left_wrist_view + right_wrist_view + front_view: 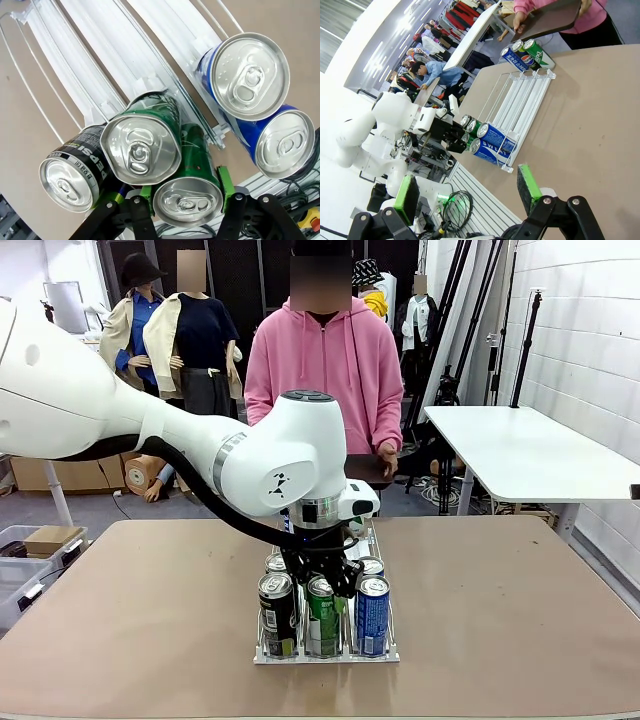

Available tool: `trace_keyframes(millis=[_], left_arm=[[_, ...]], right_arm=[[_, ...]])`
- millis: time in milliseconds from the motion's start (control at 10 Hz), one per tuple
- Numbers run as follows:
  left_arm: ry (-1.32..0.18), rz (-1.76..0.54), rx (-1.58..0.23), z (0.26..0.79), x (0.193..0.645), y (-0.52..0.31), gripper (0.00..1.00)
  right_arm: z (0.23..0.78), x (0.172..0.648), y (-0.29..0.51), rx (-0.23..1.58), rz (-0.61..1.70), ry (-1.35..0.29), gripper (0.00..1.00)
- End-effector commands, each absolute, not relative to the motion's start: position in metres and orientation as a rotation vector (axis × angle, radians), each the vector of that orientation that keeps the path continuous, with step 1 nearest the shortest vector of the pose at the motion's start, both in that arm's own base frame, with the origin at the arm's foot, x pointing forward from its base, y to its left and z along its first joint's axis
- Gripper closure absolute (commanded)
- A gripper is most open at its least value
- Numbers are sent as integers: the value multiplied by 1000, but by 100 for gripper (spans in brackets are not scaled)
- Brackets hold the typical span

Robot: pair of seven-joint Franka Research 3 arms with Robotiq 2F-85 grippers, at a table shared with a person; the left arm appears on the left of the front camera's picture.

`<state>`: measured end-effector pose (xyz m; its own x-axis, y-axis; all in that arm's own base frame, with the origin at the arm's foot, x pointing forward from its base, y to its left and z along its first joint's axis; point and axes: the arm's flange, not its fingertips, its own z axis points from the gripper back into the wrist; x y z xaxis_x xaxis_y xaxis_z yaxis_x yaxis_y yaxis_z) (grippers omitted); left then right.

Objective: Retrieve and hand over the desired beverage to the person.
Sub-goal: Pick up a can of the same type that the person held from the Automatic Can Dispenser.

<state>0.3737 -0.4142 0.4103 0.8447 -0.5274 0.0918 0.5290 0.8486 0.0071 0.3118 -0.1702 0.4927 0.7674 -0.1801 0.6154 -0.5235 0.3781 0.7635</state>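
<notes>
Green-padded left fingers (223, 181) are pinching the front green can (187, 200) in the rack (100, 60), lower centre of frame. Right fingers (407, 197) are hanging wide, empty. We're expecting a straight lift next, then a reach to the person (322, 365).

The left hand (322, 578) is hanging low among the cans (372, 615) in a clear rack (325, 655) mid-bench (500, 620). At twelve o'clock the person (325, 370) is standing, holding a dark tray (365, 468).

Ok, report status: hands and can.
Left hand straddling front green can, grip unconfirmed. Right hand open, empty. Black can and blue can tight alongside. Person holds tray.
</notes>
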Motion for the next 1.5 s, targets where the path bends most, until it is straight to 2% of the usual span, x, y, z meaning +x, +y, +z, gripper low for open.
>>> trace_keyframes(millis=[0,500,1000,1200,1400], left_arm=[[-32,-559,-45,442,378,-404,100],[49,-555,-63,507,383,-385,100],[-80,-500,-49,586,351,-355,100],[-113,-469,-59,613,349,-338,100],[-118,-418,-26,617,361,-329,100]], right_arm=[[492,312,-170,1193,256,-708,0],[492,312,-170,1193,256,-708,0],[492,312,-170,1193,256,-708,0],[492,312,-170,1193,256,-708,0],[492,312,-170,1193,256,-708,0]])
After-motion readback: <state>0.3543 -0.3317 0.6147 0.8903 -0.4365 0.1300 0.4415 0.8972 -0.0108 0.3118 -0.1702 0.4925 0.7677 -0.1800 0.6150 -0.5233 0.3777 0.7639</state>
